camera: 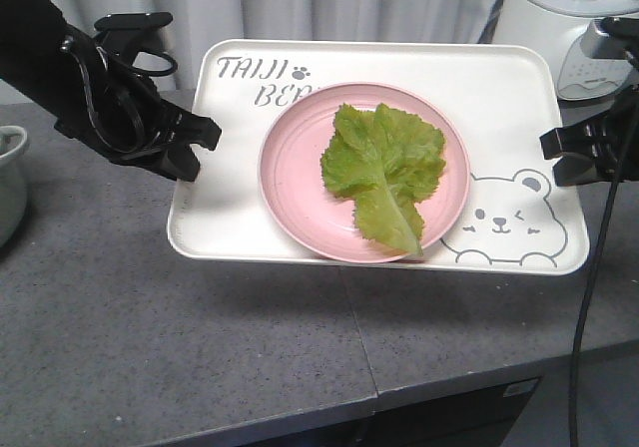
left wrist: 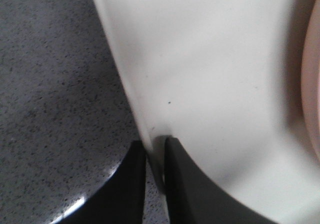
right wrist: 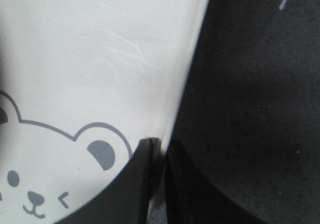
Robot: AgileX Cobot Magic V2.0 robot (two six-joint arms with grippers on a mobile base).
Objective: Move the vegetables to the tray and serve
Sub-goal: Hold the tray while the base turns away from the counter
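Grey counter (camera: 200, 347) beneath tray (camera: 499, 98), apparently lifted; left gripper (camera: 198, 153) and right gripper (camera: 551, 148) clamp its rims; lettuce (camera: 384, 168) lies on pink plate (camera: 290, 183).

A round pink plate (camera: 290, 168), grey speckled counter (camera: 200, 347), white blender (camera: 544, 18) and pale pot (camera: 8, 183).

The tray (camera: 499, 98) looks like smooth cream plastic with a soft sheen; fine scratches show in the right wrist view. The pink plate (camera: 285, 168) is smooth and faintly glossy. The lettuce (camera: 384, 158) is crinkled and matt. The desk (camera: 150, 317) is grey, speckled, stone-like and finely grained. The black jaws look like smooth, slightly shiny plastic.
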